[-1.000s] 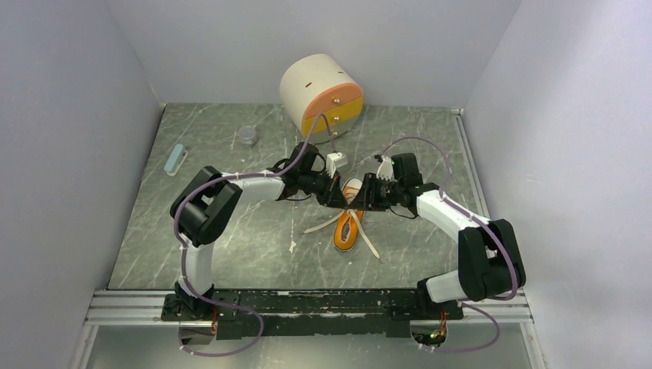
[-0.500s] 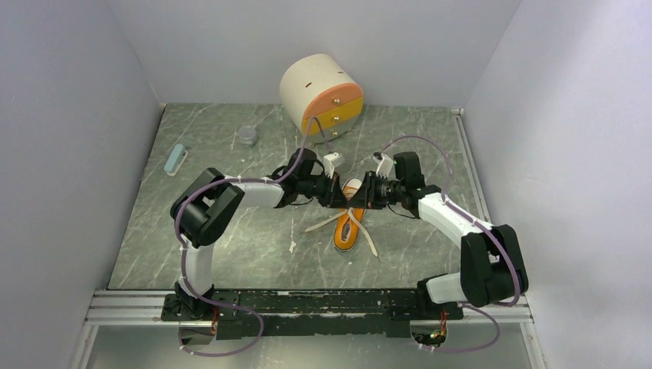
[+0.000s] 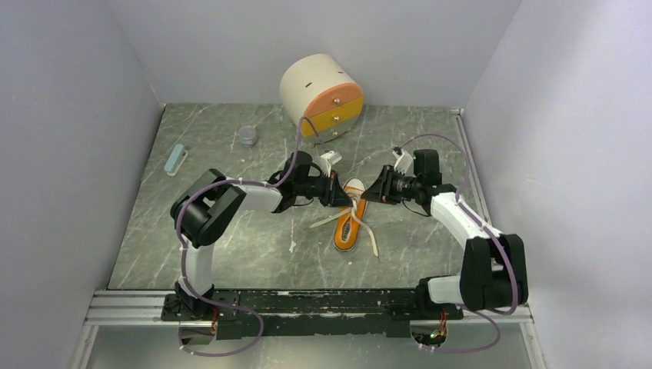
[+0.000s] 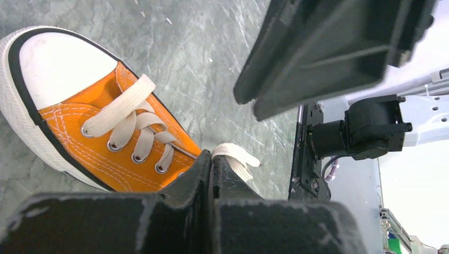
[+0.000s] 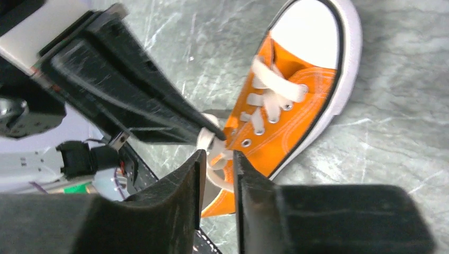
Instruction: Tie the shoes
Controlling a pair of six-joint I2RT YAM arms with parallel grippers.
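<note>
- On the overhead view I have the orange sneaker (image 3: 347,227) resting on its sole at the centre of the grey marbled tabletop (image 3: 231,246). Its white toe cap points toward the top of the frame.
- Its white laces (image 3: 370,243) are untied, and loose ends trail off both sides of the shoe onto the table toward the lower part of the frame.
- My left gripper (image 4: 210,161) is clenched, fingers pressed flat together. One of the white laces sticks out right at their tips (so it is pinching that lace, just beside the row of eyelets).
- The right wrist view shows the same grip near frame centre. The left fingers reach in from the upper left and meet a small loop of lace over the shoe's lacing.
- My right gripper (image 5: 218,156) has its jaws a narrow gap apart. White lace shows through that gap just past the fingertips. Nothing looks clamped, and I cannot tell whether the pads touch it.
- Overhead, the two grippers face each other tip to tip above the toe half of the sneaker, near but apart.
- A cream round drawer unit (image 3: 319,92) with orange and yellow fronts stands at the top of the overhead frame. A small grey round object (image 3: 247,136) and a pale blue bar (image 3: 176,159) lie at upper left, well apart from the shoe.
</note>
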